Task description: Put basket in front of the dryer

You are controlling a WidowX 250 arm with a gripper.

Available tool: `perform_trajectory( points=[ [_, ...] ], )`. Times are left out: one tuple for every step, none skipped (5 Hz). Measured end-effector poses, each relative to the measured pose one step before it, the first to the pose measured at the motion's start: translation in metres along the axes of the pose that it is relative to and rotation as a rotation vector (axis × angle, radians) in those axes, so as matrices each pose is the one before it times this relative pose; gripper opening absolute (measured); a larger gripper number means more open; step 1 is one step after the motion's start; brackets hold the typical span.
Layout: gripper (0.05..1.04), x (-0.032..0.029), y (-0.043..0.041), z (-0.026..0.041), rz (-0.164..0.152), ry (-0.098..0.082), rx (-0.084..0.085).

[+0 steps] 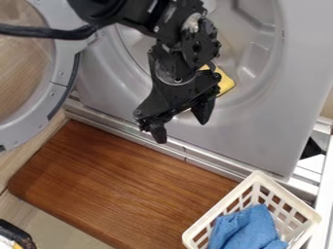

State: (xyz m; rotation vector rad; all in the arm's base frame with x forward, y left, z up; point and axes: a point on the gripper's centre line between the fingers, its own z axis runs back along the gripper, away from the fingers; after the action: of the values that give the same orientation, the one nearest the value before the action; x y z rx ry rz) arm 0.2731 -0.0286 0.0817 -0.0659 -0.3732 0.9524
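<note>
Currently the black gripper has nothing in its grasp, its two fingers spread apart with a gap between the tips. It hangs from the arm in front of the grey dryer, over the lower edge of the round opening, with its fingertips pointing down toward the metal strip along the bottom of the machine. The white plastic basket is at the lower right, well apart from the gripper, with its upper corner near the dryer's lower edge; whether they touch, I cannot tell. It has slotted walls, and a crumpled blue cloth lies inside. Left of the basket, a brown wooden board lies at a slant in front of the dryer, and the basket covers part of its right end from this angle. The round door of the dryer hangs open at the left. A yellow object shows at the opening, partly behind the gripper, and a black cable runs from the left edge toward the arm.
</note>
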Motion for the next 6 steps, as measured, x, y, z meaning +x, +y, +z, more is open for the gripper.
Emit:
perform_trajectory(
  points=[
    [0.999, -0.00379, 0.00276, -0.00428, -0.0146, 0.0179, 0.0156],
    [0.999, -0.00753, -0.00312, 0.00497, -0.1702, 0.0805, -0.0594],
    [0.999, -0.00891, -0.00061, 0.00526, -0.0983, 0.0455, -0.0513],
    [0.999, -0.00738, 0.00111, 0.00011, -0.1148, 0.0493, -0.0299],
    [0.999, -0.00493, 0.00223, -0.00660, -0.0770, 0.0303, 0.0285],
    [0.999, -0.00187, -0.00408, -0.00832, -0.1052, 0.0401, 0.0553]
  ],
)
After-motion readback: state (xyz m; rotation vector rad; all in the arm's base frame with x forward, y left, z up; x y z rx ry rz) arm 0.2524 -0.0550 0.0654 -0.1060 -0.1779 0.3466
